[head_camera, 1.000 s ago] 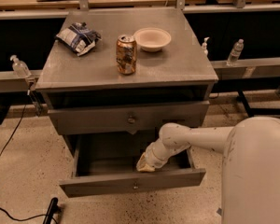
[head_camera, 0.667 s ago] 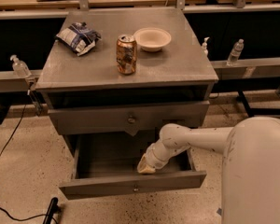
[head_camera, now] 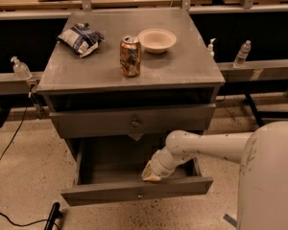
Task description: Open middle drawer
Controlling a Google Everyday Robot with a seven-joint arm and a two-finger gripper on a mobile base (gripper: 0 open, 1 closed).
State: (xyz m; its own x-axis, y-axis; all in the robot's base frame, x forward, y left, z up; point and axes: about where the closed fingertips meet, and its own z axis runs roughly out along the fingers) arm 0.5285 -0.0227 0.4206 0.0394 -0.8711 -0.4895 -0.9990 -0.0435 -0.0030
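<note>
The wide, shallow grey metal middle drawer (head_camera: pixel 105 194) is seen pulled out beneath the taller, closed grey drawer front (head_camera: pixel 134 122). The white arm's gripper (head_camera: pixel 151 173) is held inside it, just behind its front panel and right of the small round knob (head_camera: pixel 140 194). Whether the gripper is parted or pressed together cannot be told.

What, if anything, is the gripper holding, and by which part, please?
It cannot be told: the gripper sits low inside the pulled-out middle drawer, just behind its front, its grasp hidden.
</note>
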